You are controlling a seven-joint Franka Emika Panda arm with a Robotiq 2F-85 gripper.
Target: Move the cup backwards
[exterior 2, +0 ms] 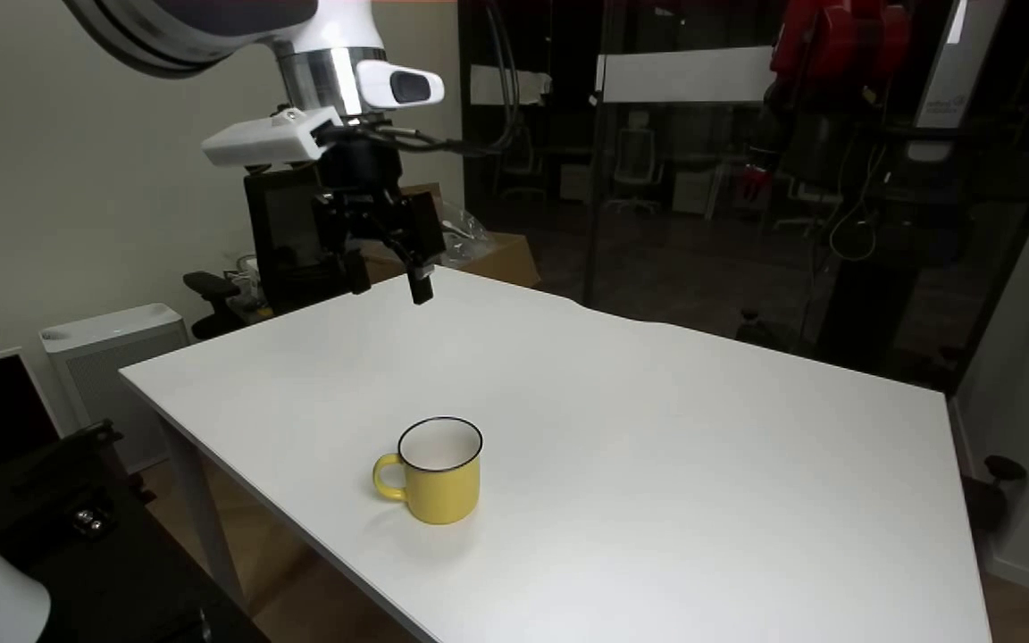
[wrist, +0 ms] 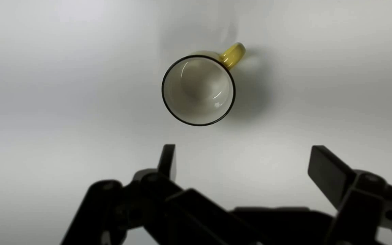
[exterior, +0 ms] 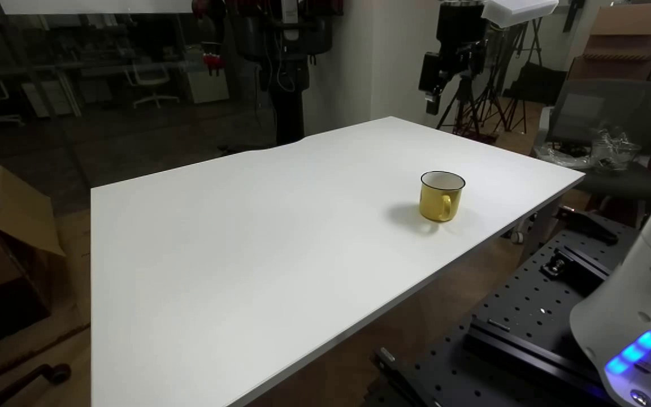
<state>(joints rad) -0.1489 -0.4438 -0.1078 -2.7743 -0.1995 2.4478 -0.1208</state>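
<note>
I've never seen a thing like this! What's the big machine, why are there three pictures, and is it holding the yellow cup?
That's a robot arm, a machine with joints that bend, a bit like your arm. At its end is a black claw with two fingers for gripping.

Two pictures come from cameras standing outside the robot. The third comes from a camera on the robot's wrist, looking down, so you can see right into the cup.

The cup stands upright on a white table. It's yellow outside, white inside, with a handle on its side.

No, the robot isn't holding it: the fingers are spread apart with nothing between them. The job is to move the cup backwards.
</note>
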